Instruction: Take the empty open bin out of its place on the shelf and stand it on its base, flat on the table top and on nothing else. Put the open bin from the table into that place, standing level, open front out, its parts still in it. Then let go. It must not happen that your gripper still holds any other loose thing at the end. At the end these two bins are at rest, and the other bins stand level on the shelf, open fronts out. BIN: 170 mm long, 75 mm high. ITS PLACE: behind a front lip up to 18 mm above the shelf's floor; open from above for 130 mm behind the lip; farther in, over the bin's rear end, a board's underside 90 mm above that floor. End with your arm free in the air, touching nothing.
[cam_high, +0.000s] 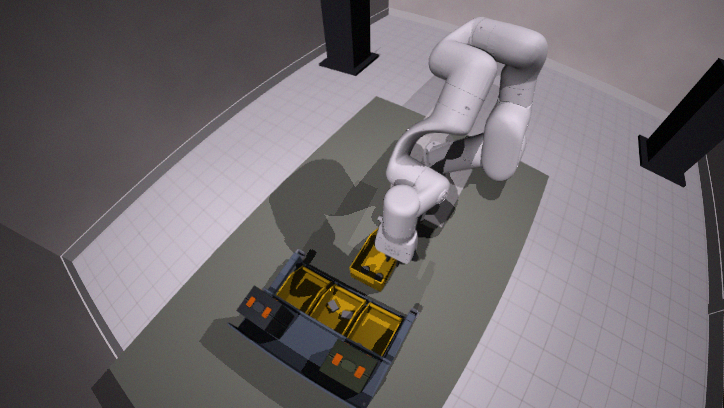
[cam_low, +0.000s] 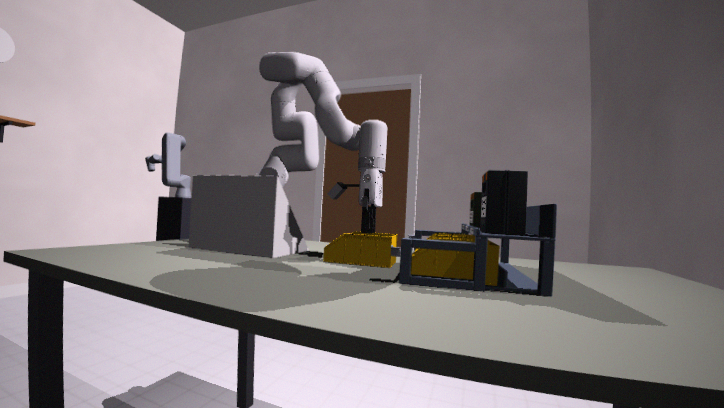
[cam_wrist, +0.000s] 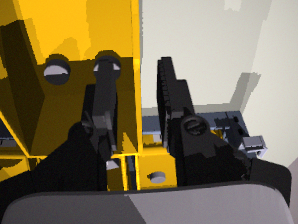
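Observation:
The yellow open bin (cam_high: 373, 263) stands on the table just in front of the shelf; it also shows in the side view (cam_low: 360, 249). In the wrist view small round grey parts (cam_wrist: 56, 72) lie inside it. My gripper (cam_wrist: 136, 78) points straight down over this bin's right side wall (cam_wrist: 135, 36), one finger inside and one outside, with a gap on both sides. It is open and holds nothing. The dark shelf (cam_high: 324, 316) holds three yellow bins: the left one (cam_high: 299, 287) and the right one (cam_high: 377, 326) show no parts, the middle one (cam_high: 336, 306) holds grey parts.
A black box with orange marks (cam_high: 263, 306) and a green box with orange marks (cam_high: 347, 367) sit on the shelf's top board. A large grey block (cam_low: 235, 215) stands at the arm's base. Black posts (cam_high: 349, 32) stand on the floor beyond the table.

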